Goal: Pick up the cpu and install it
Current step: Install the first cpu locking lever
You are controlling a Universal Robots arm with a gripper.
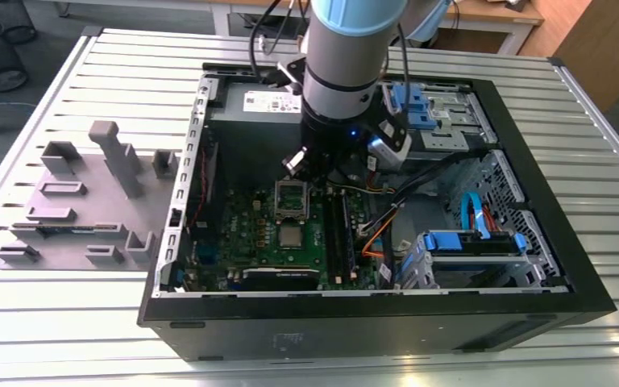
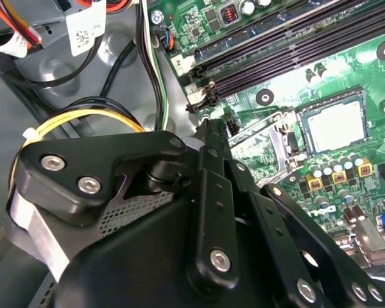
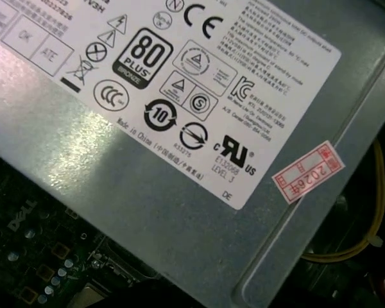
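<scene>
- The tool [image 2: 206,128] hangs from the single arm [image 1: 342,48] inside the open computer case [image 1: 374,318], low over the green board [image 1: 251,242].
- The second wrist view shows the tool's black linkage edge-on. It is shut.
- No part is visible in the tool. Whether its tip touches the board cannot be told.
- The socket frame [image 1: 291,197], a dark metal rectangle, stands open just beside the tool's tip.
- The cpu [image 1: 292,235], a pale silver square, lies flat in the socket recess on the green board, not in the tool.
- In the exterior view the cpu lies past the socket frame from the tool, toward that view's lower edge. The frame sits between the two.
- In the second wrist view the cpu [image 2: 333,125] is near the tool's tip but apart from it, again with the open frame between them.
- The cpu is square and has no long axis. Its edges run parallel to the memory slots [image 2: 295,45] alongside.
- Judgement: the cpu appears placed in its socket, and the frame is not yet closed over it.
- The first wrist view faces the labelled grey side of the power supply [image 3: 179,212].
- The grey fixture blocks [image 1: 84,201] stand outside the case on the slatted worktop [image 1: 94,72], at the exterior view's left.
</scene>
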